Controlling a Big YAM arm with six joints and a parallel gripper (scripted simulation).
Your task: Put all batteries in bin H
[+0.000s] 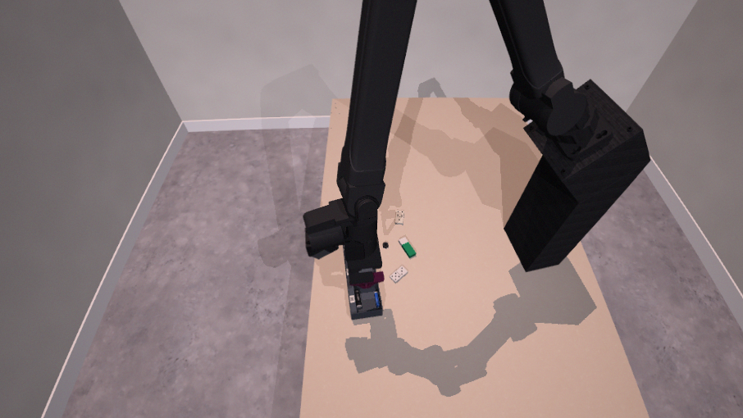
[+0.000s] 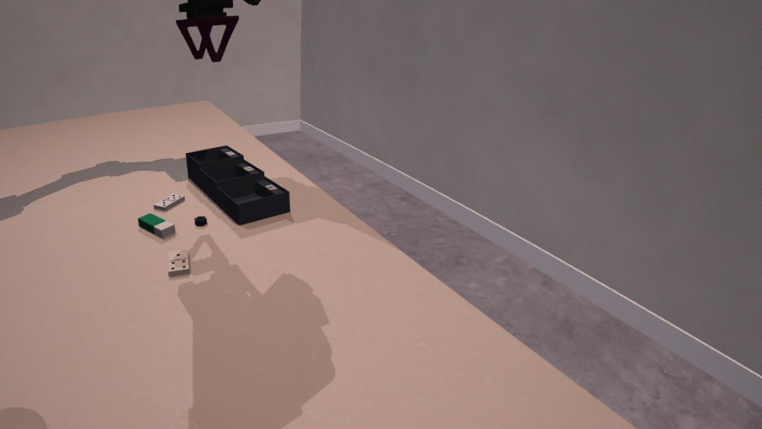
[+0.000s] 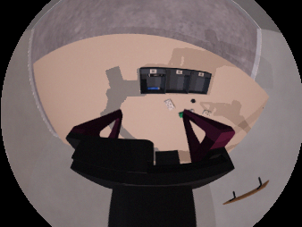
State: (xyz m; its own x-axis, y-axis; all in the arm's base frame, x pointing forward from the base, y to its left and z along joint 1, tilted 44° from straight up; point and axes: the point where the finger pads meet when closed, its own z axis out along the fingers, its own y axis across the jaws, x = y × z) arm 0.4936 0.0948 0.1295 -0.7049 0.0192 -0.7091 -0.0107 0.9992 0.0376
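The hand (image 2: 208, 39) hung high above the worktop (image 2: 373, 341), its dark red fingers spread wide apart with nothing between them. In the wrist view it looked down on the bins (image 3: 173, 80) from well above.

Taking the bins (image 2: 238, 183) as the landmark, a row of three black compartments near the worktop's edge: on the side away from that edge, in the exterior view, a domino (image 2: 179, 262) lay nearest the camera, well apart from the row. Beyond it a green and white block (image 2: 156, 225) lay flat, and a small black cap (image 2: 200, 220) sat between that block and the bins, just beside the nearest compartment. Further back a second domino (image 2: 169, 201) lay beside the middle of the row.

The near compartment showed a bare floor, as far as could be seen. From the top view, the end compartment (image 1: 366, 302) left uncovered by the arm held the batteries (image 1: 376, 298): a blue one and a dark one (image 1: 357, 297) lying side by side. The bin labels were too small to read.
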